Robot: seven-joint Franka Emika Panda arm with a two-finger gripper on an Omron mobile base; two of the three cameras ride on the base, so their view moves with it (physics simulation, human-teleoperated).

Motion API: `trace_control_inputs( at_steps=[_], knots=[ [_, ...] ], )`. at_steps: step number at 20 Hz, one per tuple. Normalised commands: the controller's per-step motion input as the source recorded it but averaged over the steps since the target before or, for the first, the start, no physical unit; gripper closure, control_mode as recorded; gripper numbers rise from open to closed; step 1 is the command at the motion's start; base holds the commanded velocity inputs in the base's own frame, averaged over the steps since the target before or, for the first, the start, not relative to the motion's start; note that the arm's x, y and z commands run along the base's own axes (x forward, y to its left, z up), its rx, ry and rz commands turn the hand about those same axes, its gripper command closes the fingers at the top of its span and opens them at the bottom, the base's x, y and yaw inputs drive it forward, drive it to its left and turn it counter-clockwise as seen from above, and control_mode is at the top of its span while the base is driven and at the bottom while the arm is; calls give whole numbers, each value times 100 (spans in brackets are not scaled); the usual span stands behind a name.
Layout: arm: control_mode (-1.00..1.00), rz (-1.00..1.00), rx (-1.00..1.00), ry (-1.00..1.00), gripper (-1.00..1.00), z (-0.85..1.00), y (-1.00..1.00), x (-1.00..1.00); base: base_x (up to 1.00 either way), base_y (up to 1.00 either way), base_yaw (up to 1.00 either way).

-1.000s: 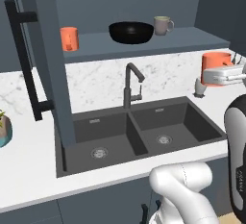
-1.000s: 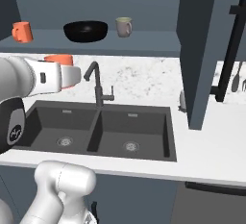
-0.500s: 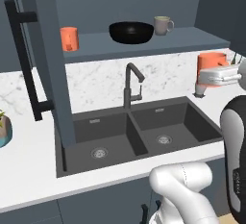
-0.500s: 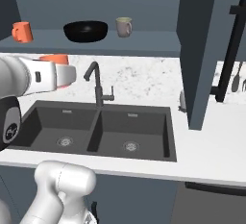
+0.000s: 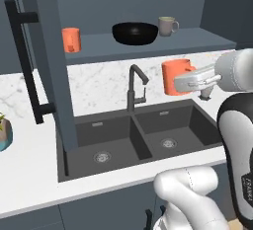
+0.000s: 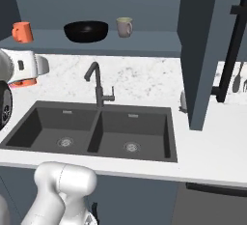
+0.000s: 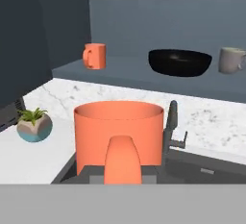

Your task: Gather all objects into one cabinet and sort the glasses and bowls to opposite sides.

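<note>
A simulated kitchen with a white marble-look worktop (image 5: 29, 174) and a dark double sink (image 5: 138, 137) with a black tap (image 5: 134, 87). The robot's gripper (image 5: 184, 82) holds a large orange mug (image 5: 175, 77) in the air above the right sink basin, below the cabinet shelf (image 5: 148, 44). Its jaws are clamped on the mug at the handle side. In the hand view the mug is a wide, plain, matte orange cylinder, upright, with its broad handle facing the camera.

On the open shelf of the dark slate-blue wall cabinet stand three things in a row, well apart. At the left is a small orange cup (image 5: 71, 39). In the middle is a wide glossy black bowl (image 5: 135, 32). At the right is a grey-beige mug (image 5: 168, 25) with a side handle. The cabinet door (image 5: 49, 56) is swung open, its long black bar handle (image 5: 27, 66) showing. A small potted plant (image 7: 34, 124) sits on the worktop at the left.
</note>
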Motion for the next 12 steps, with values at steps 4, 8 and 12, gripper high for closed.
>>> trace_control_inputs(
  at_steps=[4, 8, 12],
  knots=[
    [-100, 17, 7, 13, 100, 27, 58, 16, 0, 0, 0],
    [-100, 4, 5, -3, 100, 16, 36, 3, 0, 0, 0],
    [-100, 2, 8, -11, 100, 6, 30, 1, 0, 0, 0]
  ],
)
